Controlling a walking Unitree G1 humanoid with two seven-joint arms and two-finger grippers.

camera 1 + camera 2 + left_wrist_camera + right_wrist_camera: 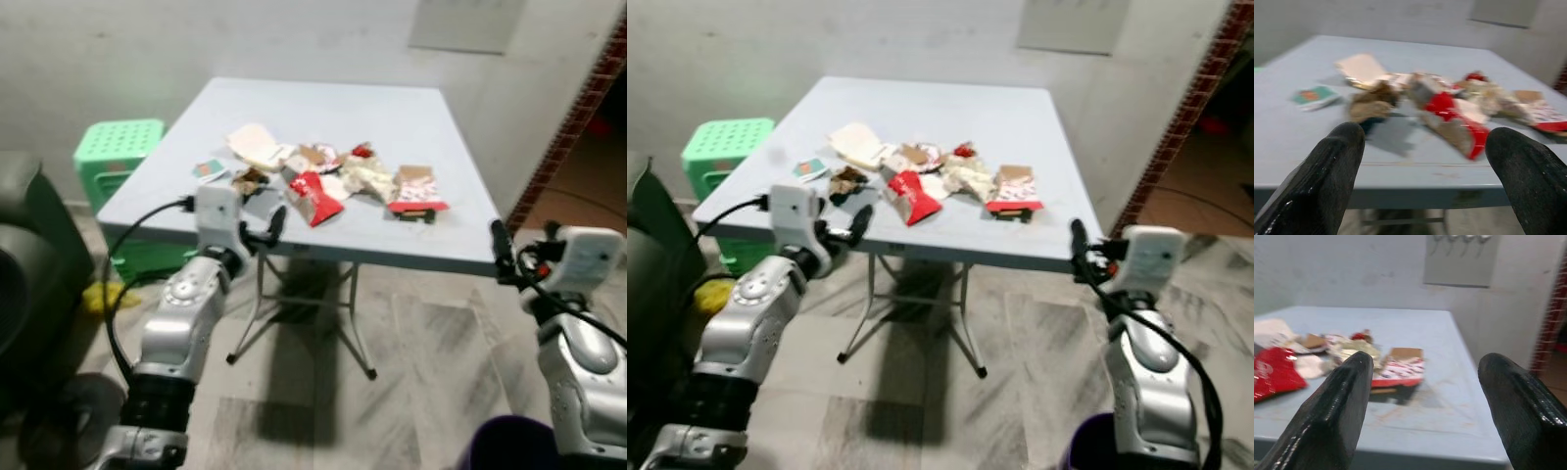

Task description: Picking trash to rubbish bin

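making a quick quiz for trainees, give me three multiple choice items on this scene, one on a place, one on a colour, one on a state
1. Where does the trash pile lie?
A. on the floor
B. on the table
C. on the stool

2. What colour is the plastic stool beside the table?
A. green
B. blue
C. orange

3. How are the left gripper fingers?
A. shut on a wrapper
B. shut on nothing
C. open, holding nothing

Answers: 1 B, the wrappers sit on the tabletop. 2 A, its perforated top is green. 3 C, the left wrist view shows a wide gap between the black fingers, with the red wrapper lying beyond them.

One table (421,127), one green stool (116,147), two red wrappers (313,199) (418,201)
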